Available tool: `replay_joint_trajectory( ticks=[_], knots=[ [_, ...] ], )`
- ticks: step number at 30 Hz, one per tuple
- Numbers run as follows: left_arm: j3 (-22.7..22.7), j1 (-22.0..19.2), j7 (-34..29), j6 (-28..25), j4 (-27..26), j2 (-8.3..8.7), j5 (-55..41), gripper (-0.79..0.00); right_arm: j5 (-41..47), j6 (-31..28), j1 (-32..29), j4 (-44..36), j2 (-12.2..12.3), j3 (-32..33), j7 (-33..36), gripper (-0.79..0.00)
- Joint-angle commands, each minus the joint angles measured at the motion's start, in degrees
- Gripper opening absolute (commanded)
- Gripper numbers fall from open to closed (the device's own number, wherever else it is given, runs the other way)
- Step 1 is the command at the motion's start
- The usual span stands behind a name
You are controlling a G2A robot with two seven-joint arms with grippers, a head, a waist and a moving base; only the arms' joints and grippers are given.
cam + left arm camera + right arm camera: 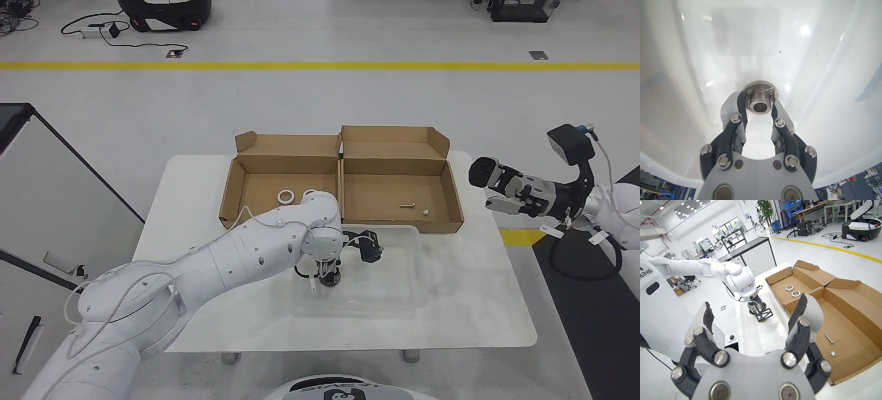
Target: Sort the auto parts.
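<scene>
Boxed at the white table's (180,210) far edge: two silver metal rings (285,195), left brown cardboard box (258,188); steel bolt (829,339) and small nut (832,353), right cardboard box (380,192). Outstanding: flanged steel bushing (759,89), between left gripper's part-open fingers in the clear plastic tray (400,295), mid-table. Right gripper (755,302) spread, empty.

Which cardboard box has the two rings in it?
The left box: two metal rings lie on its floor. The right box holds only a bolt and a small nut.

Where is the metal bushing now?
Left wrist view: the flanged metal bushing is between the left claw's part-open fingers, inside the clear plastic bin beside the cardboard boxes.
</scene>
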Motion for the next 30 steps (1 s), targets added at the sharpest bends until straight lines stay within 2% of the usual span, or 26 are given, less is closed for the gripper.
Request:
replay_joint_trajectory(
  ticks=[1,5,7,9,10,19,30],
  knots=[
    [0.0,0.07,0.08,-0.08,0.13,-0.02,0.03,-0.437,0.0,0.0,0.0,0.0,0.0,0.0,0.0,0.0],
    [0.0,0.26,0.3,-0.3,0.47,-0.07,0.2,-0.468,0.0,0.0,0.0,0.0,0.0,0.0,0.0,0.0],
    [0.0,0.25,0.42,-0.42,0.56,-0.1,0.2,-0.563,0.0,0.0,0.0,0.0,0.0,0.0,0.0,0.0],
    [0.0,0.28,0.49,-0.48,0.65,-0.13,0.21,-0.767,0.0,0.0,0.0,0.0,0.0,0.0,0.0,0.0],
    [0.0,0.29,0.48,-0.48,0.68,-0.15,0.15,-0.785,0.0,0.0,0.0,0.0,0.0,0.0,0.0,0.0],
    [0.0,-0.77,0.51,-0.5,-0.74,0.27,-1.47,-0.785,0.0,0.0,0.0,0.0,0.0,0.0,0.0,0.0],
    [0.0,-4.07,-1.06,1.07,-11.1,3.2,-4.01,-0.785,0.0,0.0,0.0,0.0,0.0,0.0,0.0,0.0]
  ],
)
